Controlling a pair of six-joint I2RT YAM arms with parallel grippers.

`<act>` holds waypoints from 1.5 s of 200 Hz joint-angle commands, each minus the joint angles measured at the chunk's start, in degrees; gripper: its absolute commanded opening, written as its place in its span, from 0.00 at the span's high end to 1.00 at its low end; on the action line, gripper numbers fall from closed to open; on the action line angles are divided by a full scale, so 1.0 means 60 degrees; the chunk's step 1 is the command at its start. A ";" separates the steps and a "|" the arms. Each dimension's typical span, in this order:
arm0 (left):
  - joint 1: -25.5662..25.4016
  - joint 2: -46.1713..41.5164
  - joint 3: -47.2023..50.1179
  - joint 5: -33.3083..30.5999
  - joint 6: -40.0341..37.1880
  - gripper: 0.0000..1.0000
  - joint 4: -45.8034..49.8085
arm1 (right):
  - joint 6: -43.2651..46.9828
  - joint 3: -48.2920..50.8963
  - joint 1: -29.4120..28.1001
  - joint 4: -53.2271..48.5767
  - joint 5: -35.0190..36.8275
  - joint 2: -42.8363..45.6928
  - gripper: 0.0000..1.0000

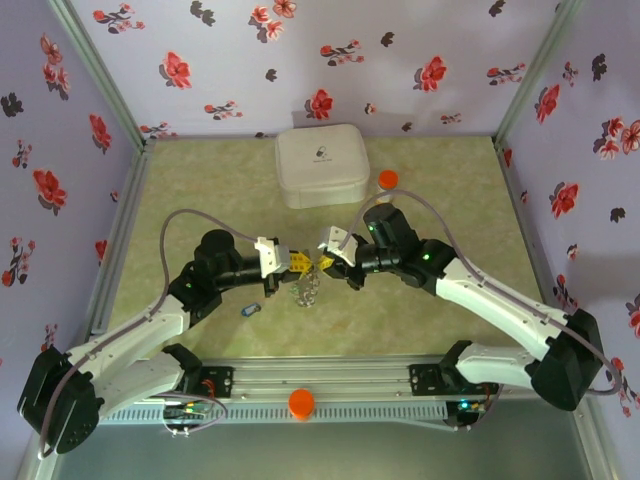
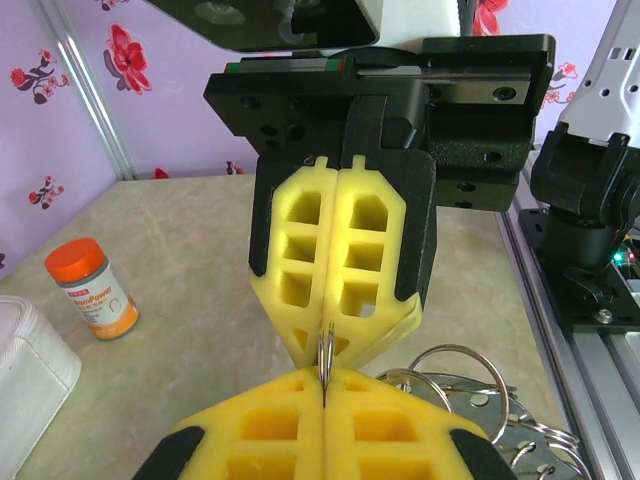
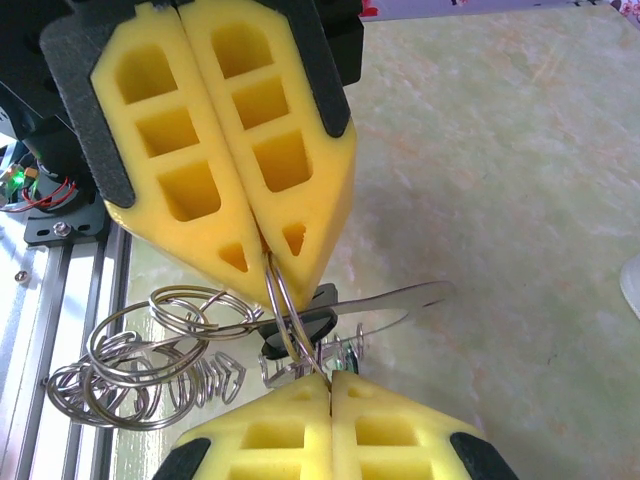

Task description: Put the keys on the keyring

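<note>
My two grippers meet tip to tip over the middle of the table. The left gripper [image 1: 300,263] [image 2: 323,378] is shut on the keyring's thin double wire loop [image 2: 326,352]. The right gripper [image 1: 325,262] [image 3: 330,382] is shut on the same loop [image 3: 285,305] from the opposite side. The rest of the keyring [image 1: 308,290] [image 3: 140,365] hangs below as a tangle of grey rings. A black-headed key [image 3: 318,322] with a silver blade hangs just behind the loop. Another small dark key [image 1: 250,311] lies on the table, near the left arm.
A white square case [image 1: 322,166] [image 2: 25,372] stands at the back centre, with an orange-capped pill bottle [image 1: 386,181] [image 2: 92,288] to its right. An orange cap [image 1: 301,402] sits on the front rail between the arm bases. Flowered walls close off three sides.
</note>
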State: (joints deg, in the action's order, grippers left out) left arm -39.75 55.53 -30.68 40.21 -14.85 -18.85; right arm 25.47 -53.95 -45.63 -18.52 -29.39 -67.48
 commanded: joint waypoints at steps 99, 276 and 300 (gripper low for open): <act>0.0002 0.0030 -0.0046 0.0550 0.0325 1.00 -0.1223 | -0.0565 0.0628 0.0280 0.1541 -0.1090 0.0787 0.78; -0.0004 -0.0237 -0.0960 -0.0285 -0.1266 0.63 0.2359 | 0.1428 -0.1316 -0.0005 -0.2073 0.0457 -0.0181 1.00; -0.0026 -0.0063 -0.1226 -0.0231 -0.1493 0.65 0.2819 | 0.1802 -0.1953 -0.0299 -0.2943 0.1106 -0.0508 1.00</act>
State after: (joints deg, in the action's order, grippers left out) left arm -39.64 54.63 -35.16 39.03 -20.01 -8.71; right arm 31.48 -60.97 -45.74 -28.32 -28.08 -69.36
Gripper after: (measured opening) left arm 0.356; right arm 0.049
